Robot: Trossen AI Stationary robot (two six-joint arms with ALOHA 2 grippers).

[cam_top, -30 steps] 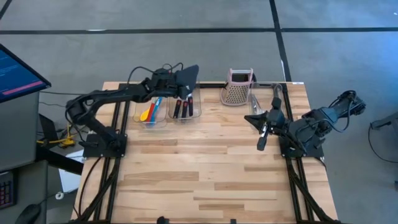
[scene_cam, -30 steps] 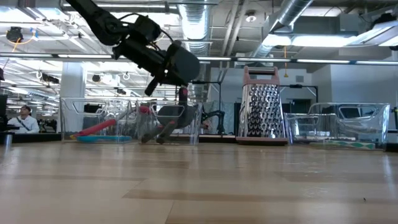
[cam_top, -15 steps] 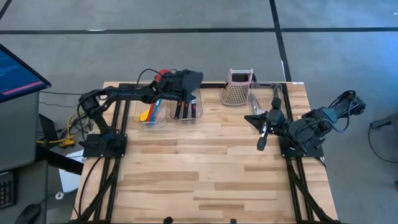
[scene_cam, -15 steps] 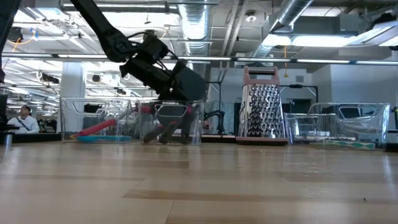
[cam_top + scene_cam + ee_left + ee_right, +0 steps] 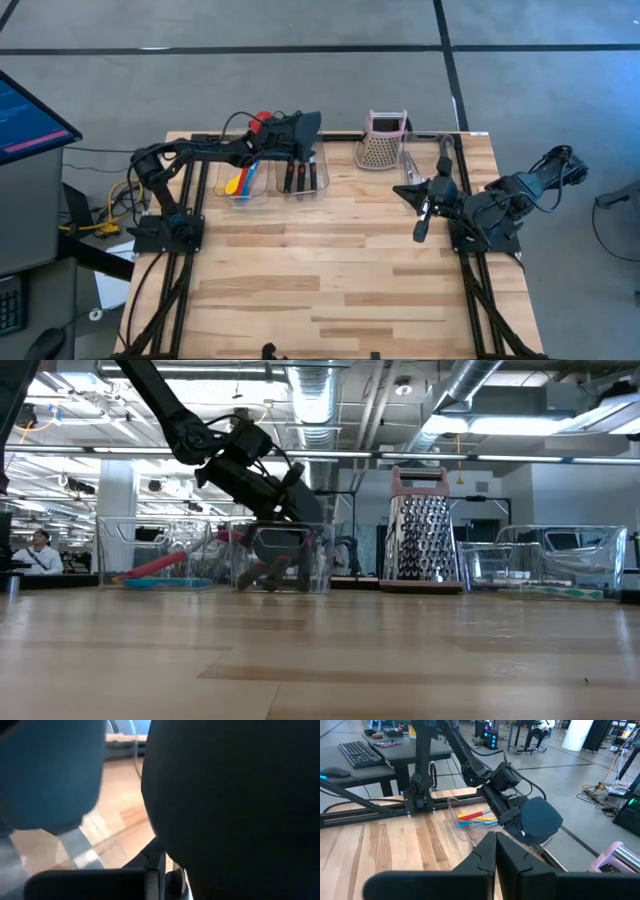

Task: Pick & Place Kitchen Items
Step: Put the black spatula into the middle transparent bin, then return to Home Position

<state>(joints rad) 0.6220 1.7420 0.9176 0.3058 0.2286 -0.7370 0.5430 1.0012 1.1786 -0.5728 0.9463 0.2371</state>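
Observation:
My left gripper (image 5: 276, 142) is starting to open on a black spatula (image 5: 305, 127) in a clear bin (image 5: 300, 176) that holds black-red handled spatulas. In the low view the spatula's blade (image 5: 303, 506) stands just above that bin (image 5: 282, 556). The blade fills the left wrist view (image 5: 235, 795) and also shows in the right wrist view (image 5: 540, 819). Another bin (image 5: 243, 181) holds a red spoon and small yellow and blue spoons. My right gripper (image 5: 421, 226) waits at the table's right side, shut and empty (image 5: 495, 842). My left gripper holds the black spatula just behind its blade (image 5: 521, 824); the fingers themselves hide the place of contact. The arm comes from the table's left, slanting down. The spatula is lowered into the bin, its blade past the fingertips.
A pink-topped metal grater (image 5: 383, 141) stands at the far edge, right of the bins. A third clear bin (image 5: 432, 152) with silver tongs stands at the far right. The near half of the wooden table (image 5: 330, 290) is bare. A person sits far off in the room (image 5: 40, 550).
My left gripper has gone down, to just above the bin with the spatulas. The held spatula has turned: its blade showed broad in the low view and now shows nearly edge-on.

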